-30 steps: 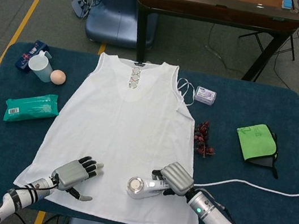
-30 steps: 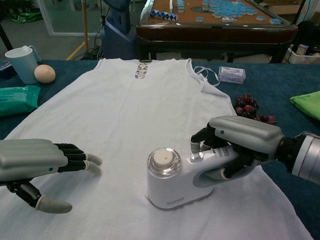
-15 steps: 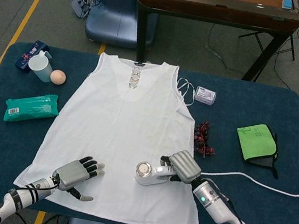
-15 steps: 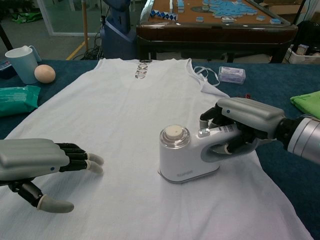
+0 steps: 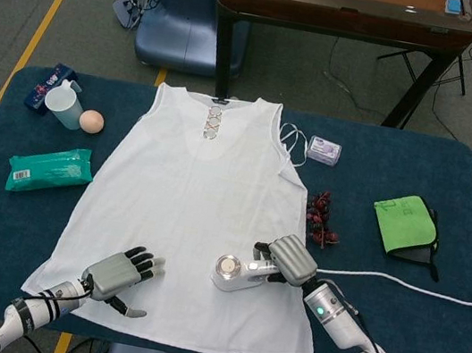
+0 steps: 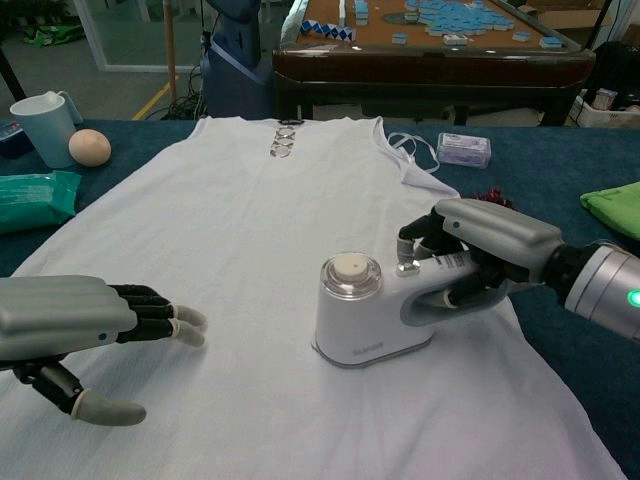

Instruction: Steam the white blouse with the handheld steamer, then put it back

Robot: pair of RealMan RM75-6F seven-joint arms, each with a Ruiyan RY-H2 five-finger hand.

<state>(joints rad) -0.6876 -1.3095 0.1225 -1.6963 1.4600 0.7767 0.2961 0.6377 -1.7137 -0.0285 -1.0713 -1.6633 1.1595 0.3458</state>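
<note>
Grey-shelled and curled, the right hand (image 6: 480,255) gripped the handle of the handheld steamer (image 6: 368,315), its dark fingers (image 6: 450,290) wrapped through the handle loop while the white body stood flat-based on the cloth. The steamer sat on the near right part of the white blouse (image 5: 198,215), which lay spread flat on the blue table (image 5: 418,171) with its neckline at the far side and its hem near the robot. The white power cord (image 5: 408,282) trailed away from the wrist to the right across the bare table. The left hand (image 6: 70,330) held nothing, its fingers extended and slightly apart low over the near left part of the blouse; whether it pressed the cloth could not be told. The steaming step appeared to be in hand, with only the lower right area plainly being worked. The next move would likely call for sliding the steamer steadily back toward the near edge of the fabric and slightly left, keeping its base level and the cord free of the dark grapes (image 5: 320,218) just right of the blouse. Farther out lay a green cloth (image 5: 405,223) to the right, and a teal wipes packet (image 5: 49,169), a pale cup (image 5: 64,103) and an egg (image 5: 91,121) to the left.
</note>
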